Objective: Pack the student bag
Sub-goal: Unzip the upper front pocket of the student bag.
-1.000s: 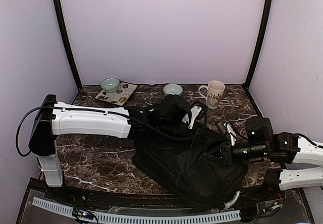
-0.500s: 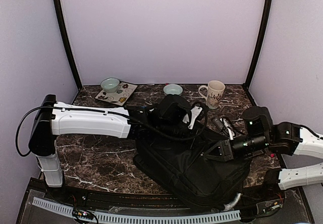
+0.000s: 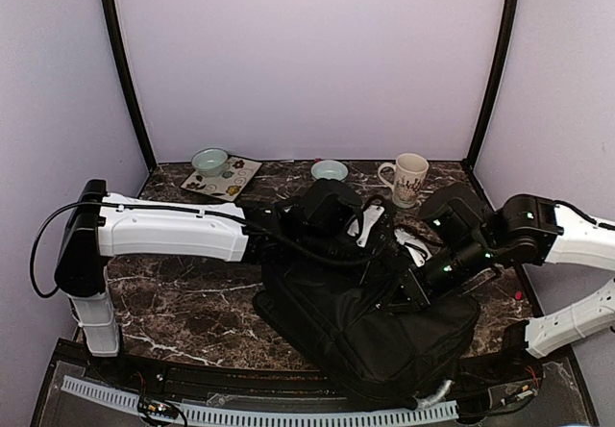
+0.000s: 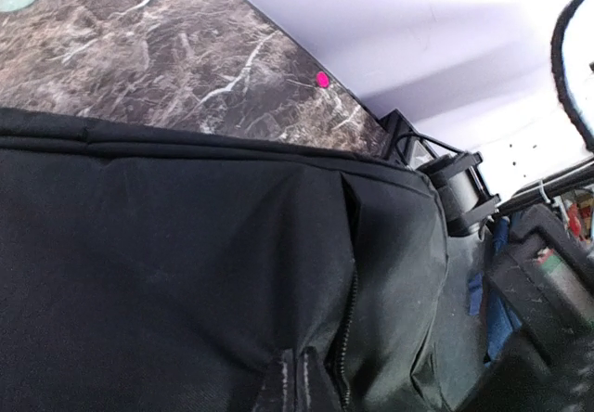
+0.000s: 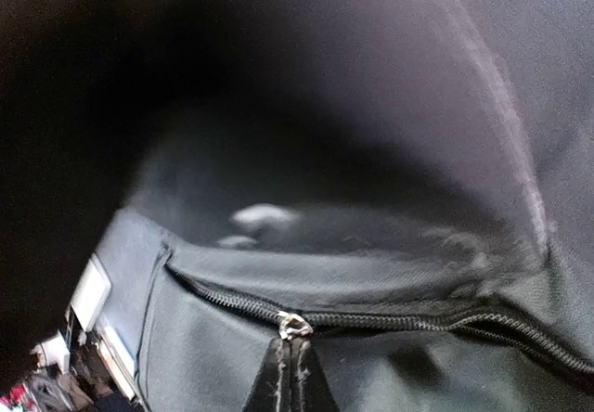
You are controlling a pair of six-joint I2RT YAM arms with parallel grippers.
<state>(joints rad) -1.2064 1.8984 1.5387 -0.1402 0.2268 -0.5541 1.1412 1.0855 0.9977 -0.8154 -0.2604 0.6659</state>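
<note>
On student bag (image 3: 365, 326), right hand (image 3: 397, 293) farther leftward

Top view evenly, softly lit. Right wrist view dim and blurred; bag (image 5: 371, 106) above the jaws sinks into deep shadow. Left wrist view: wall (image 4: 418, 22) beyond the jaws glares white.

pale lilac walls (image 3: 307, 62), black corner posts (image 3: 125, 71), dark veined marble table (image 3: 183, 302), soft even light

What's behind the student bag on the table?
Behind the student bag, along the back wall: a mug, a small bowl and a green bowl on a patterned mat. The left arm covers the tabletop directly behind it.
</note>
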